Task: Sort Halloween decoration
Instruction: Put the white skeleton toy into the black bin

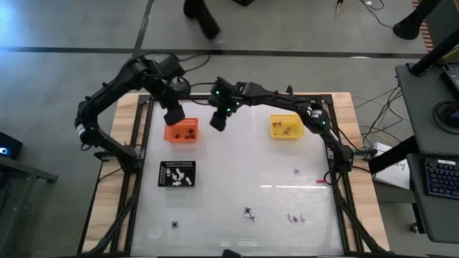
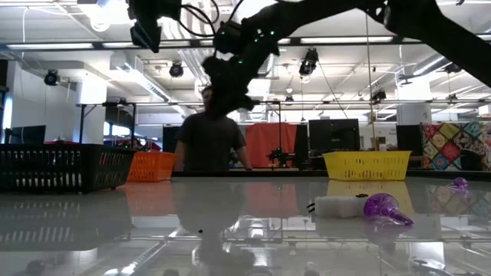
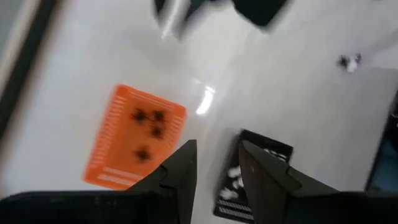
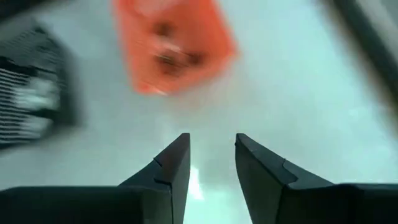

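Note:
The Halloween decoration lies partly in trays and partly loose. An orange tray (image 1: 181,132) holds several black spiders (image 3: 149,121). A black tray (image 1: 177,174) holds white pieces, and a yellow tray (image 1: 285,127) holds brownish ones. Loose on the table's near part are two black spiders (image 1: 248,213) (image 1: 175,224), small purple and white pieces (image 1: 295,217) and another purple piece (image 1: 295,172). My left gripper (image 1: 174,116) (image 3: 217,146) hangs open above the orange tray's far edge. My right gripper (image 1: 217,122) (image 4: 211,140) is open in the air just right of the orange tray. Both hold nothing.
A small red piece (image 1: 320,181) lies near the table's right edge. The table has a wooden border (image 1: 115,179) and dark frame legs. In the low view a person (image 2: 207,142) stands beyond the far edge. The white table middle (image 1: 244,165) is bare.

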